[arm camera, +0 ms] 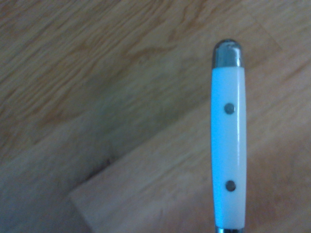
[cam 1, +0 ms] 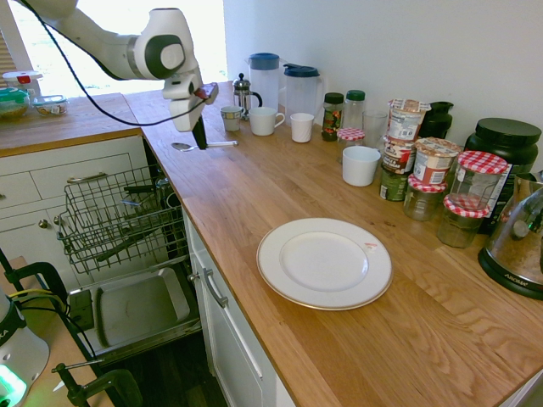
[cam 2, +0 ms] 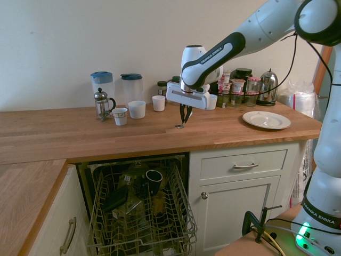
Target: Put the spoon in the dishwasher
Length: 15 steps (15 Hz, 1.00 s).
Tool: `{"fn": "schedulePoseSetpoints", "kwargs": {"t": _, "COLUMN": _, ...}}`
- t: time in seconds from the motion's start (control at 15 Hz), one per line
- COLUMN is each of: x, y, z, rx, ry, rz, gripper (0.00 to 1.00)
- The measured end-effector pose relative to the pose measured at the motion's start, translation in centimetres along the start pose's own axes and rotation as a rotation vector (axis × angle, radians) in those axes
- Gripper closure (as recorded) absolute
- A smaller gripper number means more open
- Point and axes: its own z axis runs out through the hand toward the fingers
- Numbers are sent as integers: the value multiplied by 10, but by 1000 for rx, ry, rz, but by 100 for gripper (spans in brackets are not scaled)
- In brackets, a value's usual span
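Observation:
The spoon (cam 1: pixel 222 143) is held just above the wooden counter near its front edge, its shiny bowl pointing toward the dishwasher side and its whitish handle (arm camera: pixel 228 145) filling the wrist view. My gripper (cam 1: pixel 200 141) points straight down, its fingers shut on the spoon's middle; from the other side the gripper (cam 2: pixel 183 120) lifts the spoon (cam 2: pixel 179 126). The dishwasher (cam 1: pixel 119 220) stands open below the counter, its wire rack (cam 2: pixel 141 213) pulled out and holding a cup and other items, with its grey door panel (cam 1: pixel 136 309) folded down.
A French press (cam 1: pixel 243 93), two jugs (cam 1: pixel 265 78), white mugs (cam 1: pixel 265 121) and a small cup (cam 1: pixel 231 117) stand just behind the gripper. Jars (cam 1: pixel 434 161), a kettle (cam 1: pixel 519 242) and a white plate (cam 1: pixel 324 261) sit farther along the counter.

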Motion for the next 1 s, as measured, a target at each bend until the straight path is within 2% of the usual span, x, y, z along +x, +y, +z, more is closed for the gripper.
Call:
{"fn": "schedulePoseSetpoints", "kwargs": {"t": 0.2, "x": -62, "y": 58, "z": -22, "rx": -5, "ry": -6, "rz": -148, "gripper": 100}}
{"fn": "schedulePoseSetpoints", "kwargs": {"t": 0.4, "x": -118, "y": 114, "z": -16, "rx": -30, "ry": 23, "rz": -296, "gripper": 100}}
{"fn": "schedulePoseSetpoints", "kwargs": {"t": 0.73, "x": -164, "y": 183, "z": 37, "rx": -116, "ry": 69, "rz": -492, "gripper": 100}}
{"fn": "schedulePoseSetpoints", "kwargs": {"t": 1.0, "x": -175, "y": 204, "z": 91, "rx": -188, "ry": 51, "rz": -530, "gripper": 100}}
